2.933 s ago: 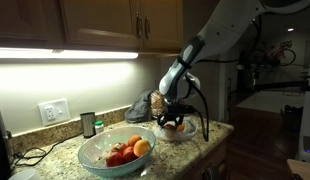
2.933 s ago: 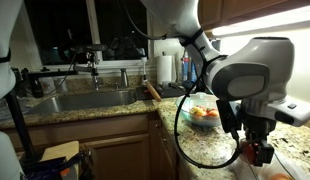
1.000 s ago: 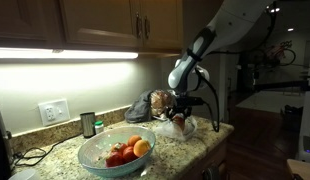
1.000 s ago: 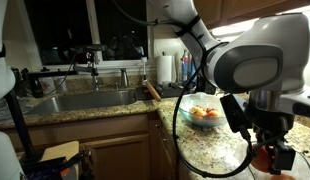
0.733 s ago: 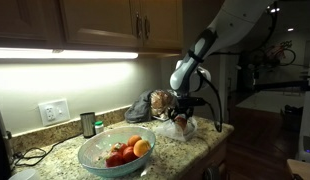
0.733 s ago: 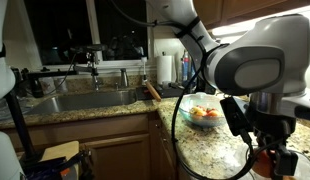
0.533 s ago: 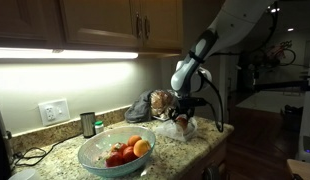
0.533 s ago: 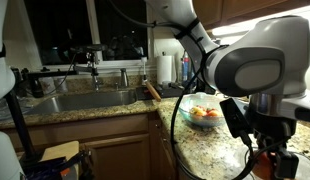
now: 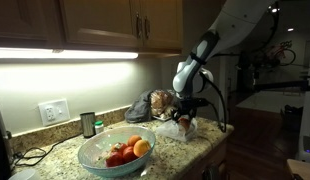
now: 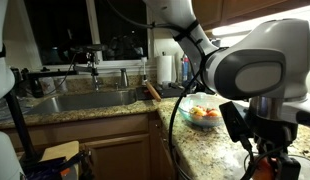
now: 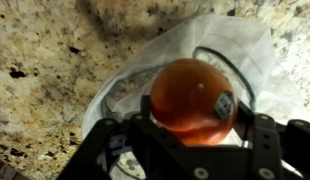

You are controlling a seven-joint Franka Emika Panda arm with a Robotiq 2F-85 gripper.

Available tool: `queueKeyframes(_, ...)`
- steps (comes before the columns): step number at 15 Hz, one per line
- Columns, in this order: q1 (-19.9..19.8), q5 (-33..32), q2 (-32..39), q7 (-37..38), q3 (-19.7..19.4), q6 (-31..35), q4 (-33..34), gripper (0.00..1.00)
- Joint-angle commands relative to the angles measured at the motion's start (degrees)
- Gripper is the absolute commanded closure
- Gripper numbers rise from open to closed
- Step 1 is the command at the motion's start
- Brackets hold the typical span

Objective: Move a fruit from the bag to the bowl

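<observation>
The granite countertop (image 9: 187, 150) is the biggest thing under me, and in the wrist view it fills the frame from 7 o'clock round to 12 (image 11: 45, 60). My arm (image 9: 210, 40) comes down onto it from 1 o'clock in an exterior view.

The bowl (image 9: 107, 168) sits on the stone at about 8 o'clock from my pincer, well apart from it. It holds a heap of red and orange fruits (image 9: 129, 151). The same bowl shows behind my arm in one exterior view (image 10: 202, 122).

A dark grey cloth bag (image 9: 145, 104) slumps against the wall at 10 o'clock from my pincer.

The bag (image 9: 178, 129), clear and crinkly, is bunched directly below my pincer at 6 o'clock. From the wrist it spreads pale and wrinkled behind the fruit, from 9 o'clock over the top to 3 (image 11: 227, 45).

My pincer (image 11: 187, 112) is clamped on a round, glossy orange-red fruit (image 11: 190, 92), one finger (image 11: 226, 106) pressed to its side at 3 o'clock and the other at 9. The fruit hangs over the bag, not over the bowl. I cannot tell whether it has cleared the plastic entirely.

A small metal cup (image 9: 88, 124) stands near the wall at 9 o'clock from my pincer, beyond the bowl.
</observation>
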Motion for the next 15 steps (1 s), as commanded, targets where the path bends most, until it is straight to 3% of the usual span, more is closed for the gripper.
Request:
queueKeyframes(1, 1.0, -1.7, -2.7, 1.9, -1.3, -0.4, -3.1, 0.50)
queueKeyframes(8, 1.0, -2.1, -2.6, 2.0, -1.7, -0.4, -3.7, 0.50)
queueKeyframes(9, 1.0, -2.1, -2.6, 2.0, -1.7, -0.5, -3.7, 0.24)
queueKeyframes(10, 1.0, -2.2, -2.6, 2.0, -1.8, -0.5, -3.7, 0.06)
queueKeyframes(15, 1.0, -2.2, -2.7, 1.9, -1.9, -0.5, -3.8, 0.00)
